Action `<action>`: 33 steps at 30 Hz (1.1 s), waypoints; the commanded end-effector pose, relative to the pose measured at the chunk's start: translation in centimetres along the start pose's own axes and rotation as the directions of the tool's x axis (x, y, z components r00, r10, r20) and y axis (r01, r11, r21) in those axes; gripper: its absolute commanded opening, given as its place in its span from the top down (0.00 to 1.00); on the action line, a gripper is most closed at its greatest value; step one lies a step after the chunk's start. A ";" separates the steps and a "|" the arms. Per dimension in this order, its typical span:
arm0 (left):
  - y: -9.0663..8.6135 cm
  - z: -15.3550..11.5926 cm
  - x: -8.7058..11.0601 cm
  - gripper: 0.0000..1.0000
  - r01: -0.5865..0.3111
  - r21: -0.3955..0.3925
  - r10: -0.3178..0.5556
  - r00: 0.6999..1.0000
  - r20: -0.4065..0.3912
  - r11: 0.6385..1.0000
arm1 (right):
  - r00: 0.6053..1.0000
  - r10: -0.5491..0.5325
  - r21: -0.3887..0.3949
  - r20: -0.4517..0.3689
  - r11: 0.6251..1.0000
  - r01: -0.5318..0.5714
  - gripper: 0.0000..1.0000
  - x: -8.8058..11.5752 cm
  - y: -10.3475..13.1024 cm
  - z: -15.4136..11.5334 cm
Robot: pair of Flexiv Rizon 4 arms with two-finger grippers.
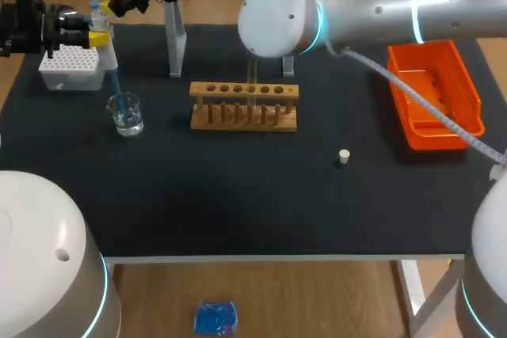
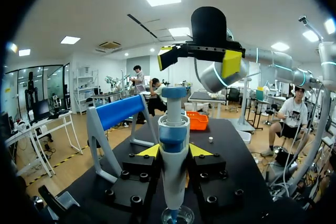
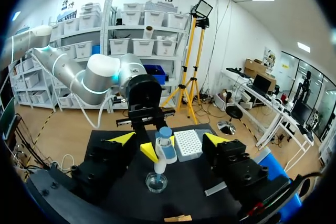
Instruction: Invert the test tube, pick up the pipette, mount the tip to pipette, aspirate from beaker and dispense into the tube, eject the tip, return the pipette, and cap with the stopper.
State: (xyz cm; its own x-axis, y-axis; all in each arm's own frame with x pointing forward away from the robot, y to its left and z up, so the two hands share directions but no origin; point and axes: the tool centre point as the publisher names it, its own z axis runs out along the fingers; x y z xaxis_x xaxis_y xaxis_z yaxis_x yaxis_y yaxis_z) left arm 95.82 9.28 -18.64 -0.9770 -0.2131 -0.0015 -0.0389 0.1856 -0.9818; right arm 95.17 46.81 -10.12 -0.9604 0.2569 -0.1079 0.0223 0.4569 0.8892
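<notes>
At the far left sits a white tip box (image 1: 71,66). Just right of it, the left gripper (image 2: 173,151) is clamped on a blue and white pipette (image 2: 173,127) held upright, its blue tip dipping into a glass beaker (image 1: 125,113). The right gripper (image 3: 169,139), its arm reaching across from the right, hangs behind them with fingers spread wide, holding nothing. Further right come a pipette stand (image 1: 176,41), a wooden tube rack (image 1: 244,105), a small white stopper (image 1: 344,156) and an orange tray (image 1: 434,94).
</notes>
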 end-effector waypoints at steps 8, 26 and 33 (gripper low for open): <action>-0.1 0.1 0.1 1.00 0.001 -0.003 -0.001 1.000 0.004 1.000 | 0.998 0.019 -0.048 -0.055 0.999 -0.022 1.00 -0.3 0.4 2.5; -0.1 0.1 0.1 1.00 0.001 -0.003 -0.001 1.000 0.004 1.000 | 0.997 0.031 -0.063 -0.068 0.997 -0.036 1.00 -0.2 0.9 4.0; -0.1 0.1 0.1 1.00 0.001 -0.003 -0.001 1.000 0.004 1.000 | 0.997 0.027 -0.057 -0.070 0.998 -0.031 1.00 -0.1 0.9 4.6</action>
State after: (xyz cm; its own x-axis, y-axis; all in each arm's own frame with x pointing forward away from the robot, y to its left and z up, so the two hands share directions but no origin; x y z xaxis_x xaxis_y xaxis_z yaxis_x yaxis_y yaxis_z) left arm 95.82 9.28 -18.63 -0.9770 -0.2132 -0.0016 -0.0389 0.1857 -0.9818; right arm 96.24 50.63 -11.27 -0.9764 0.2098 -0.0517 0.0367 0.3968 0.9172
